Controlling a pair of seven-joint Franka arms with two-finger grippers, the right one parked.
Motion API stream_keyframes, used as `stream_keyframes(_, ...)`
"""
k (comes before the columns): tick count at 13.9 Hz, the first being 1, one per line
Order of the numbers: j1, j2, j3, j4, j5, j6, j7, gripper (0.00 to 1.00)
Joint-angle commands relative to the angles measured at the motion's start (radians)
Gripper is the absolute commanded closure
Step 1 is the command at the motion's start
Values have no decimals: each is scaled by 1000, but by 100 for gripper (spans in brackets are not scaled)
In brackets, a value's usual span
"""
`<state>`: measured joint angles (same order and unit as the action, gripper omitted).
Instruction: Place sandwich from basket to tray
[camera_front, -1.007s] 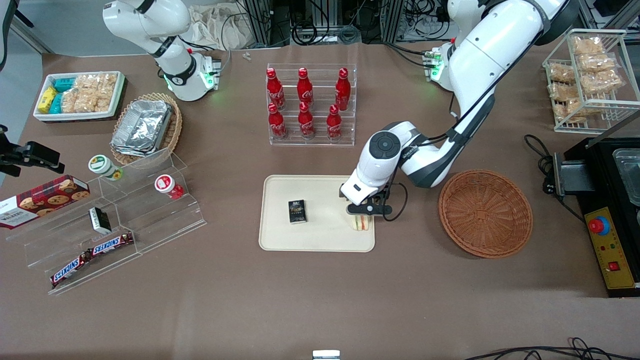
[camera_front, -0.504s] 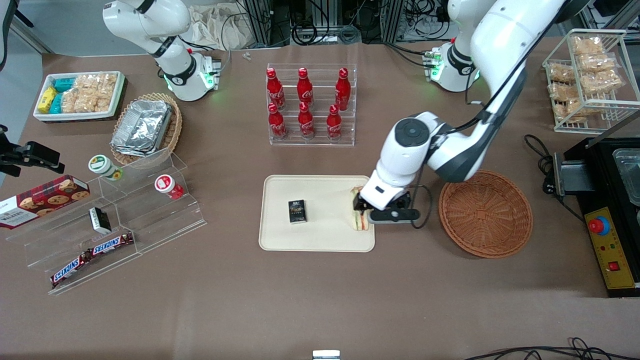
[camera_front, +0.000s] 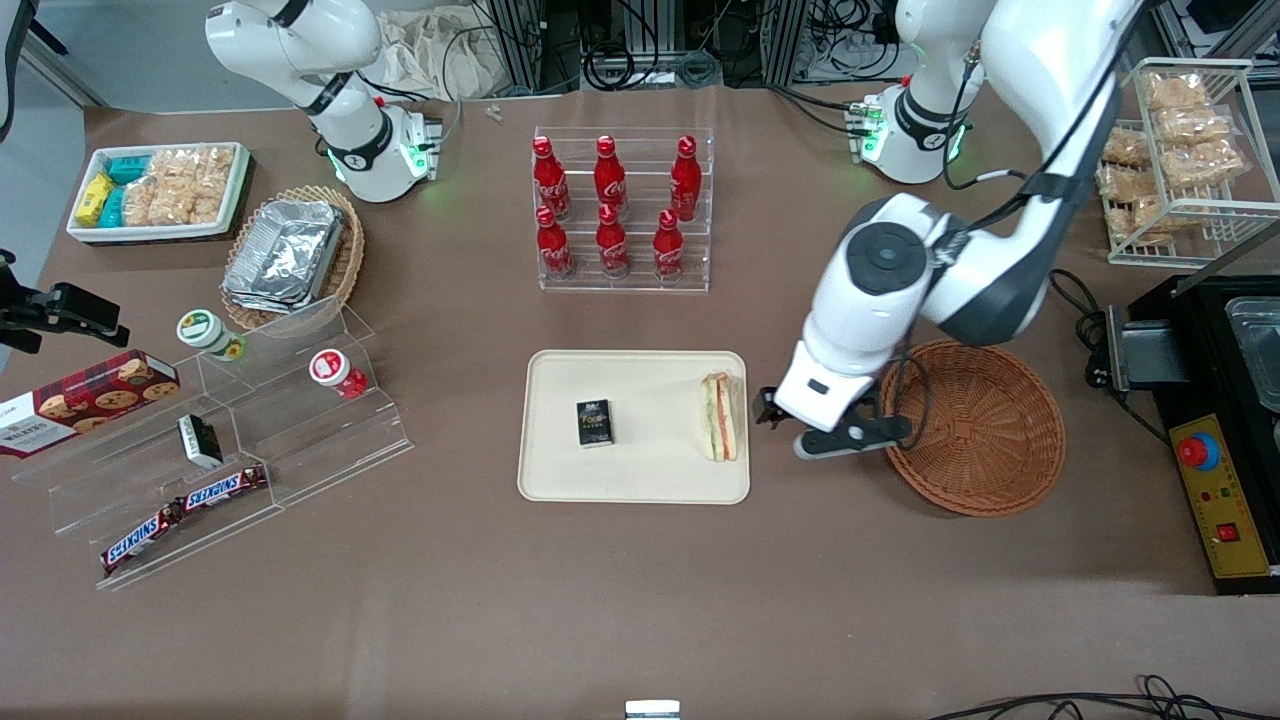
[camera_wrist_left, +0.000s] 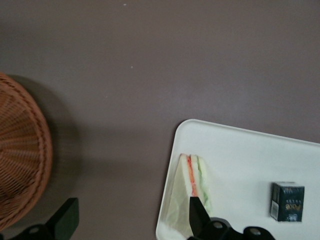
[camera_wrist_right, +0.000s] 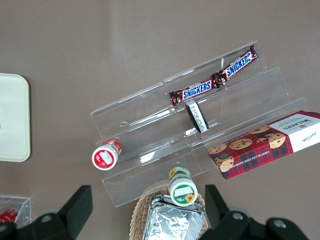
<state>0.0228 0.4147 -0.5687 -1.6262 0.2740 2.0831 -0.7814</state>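
The sandwich (camera_front: 720, 417) (camera_wrist_left: 192, 177), a pale wedge with green and orange-red layers in clear wrap, lies on the cream tray (camera_front: 640, 470) (camera_wrist_left: 240, 155) at the tray's edge nearest the basket. The reddish-brown wicker basket (camera_front: 990, 440) (camera_wrist_left: 20, 160) holds nothing that shows. My gripper (camera_front: 795, 420) (camera_wrist_left: 132, 220) hangs open above the bare table between tray and basket, holding nothing. One of its fingers (camera_wrist_left: 197, 215) shows in front of the sandwich's wrap without gripping it.
A small black box (camera_front: 594, 422) (camera_wrist_left: 287, 201) lies mid-tray. A clear rack of red bottles (camera_front: 620, 210) stands farther from the camera than the tray. Toward the parked arm's end stand acrylic steps (camera_front: 230, 440) with snacks. A black machine (camera_front: 1220, 400) sits beside the basket.
The gripper let go of the sandwich on the tray, then rose and drew away toward the basket. The sandwich now lies uncovered on the tray.
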Motion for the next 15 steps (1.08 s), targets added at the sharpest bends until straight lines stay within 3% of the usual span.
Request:
stream_keyframes(1, 57, -34, -5, 124, -102, -211, 161, 1)
stream_keyframes(4, 91, -92, 42, 204, -194, -406, 322, 1)
stream_keyframes(8, 65, -241, 235, 192, -295, -572, 500, 1)
stream_keyframes(15, -30, -488, 464, 48, -326, -632, 561, 1)
